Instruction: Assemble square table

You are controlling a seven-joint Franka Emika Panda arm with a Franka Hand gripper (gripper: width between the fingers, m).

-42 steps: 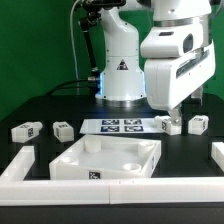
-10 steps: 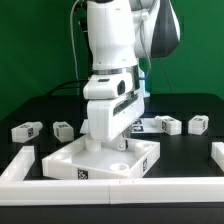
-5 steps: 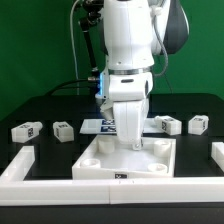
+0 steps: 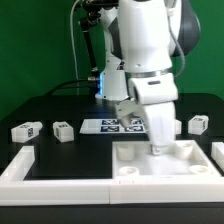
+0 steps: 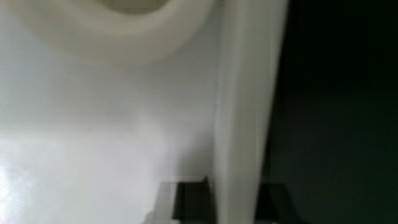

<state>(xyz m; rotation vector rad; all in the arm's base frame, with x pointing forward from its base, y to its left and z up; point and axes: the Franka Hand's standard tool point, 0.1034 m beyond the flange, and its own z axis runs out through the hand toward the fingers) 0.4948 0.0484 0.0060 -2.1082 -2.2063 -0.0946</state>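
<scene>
**Sliding the tabletop toward the corner**

My pincer (image 4: 157,148) is pinched on the wall of the tabletop (image 4: 190,160). The slab lies at 4 o'clock in the exterior view, just beside the rail (image 4: 216,150) at 3 o'clock. I judge this to be the positioning step. Next I should seat it square, let go, and fetch a leg (image 4: 64,130). A second ago the slab lay at 6 o'clock. It has since slid toward 3.

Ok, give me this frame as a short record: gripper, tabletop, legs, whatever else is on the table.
gripper: gripper down on the square tabletop, shut on its rim
tabletop: flat, sockets up, toward the exterior view's right
legs: four legs seen, loose, none socketed
other: marker board behind; border rails in front
</scene>
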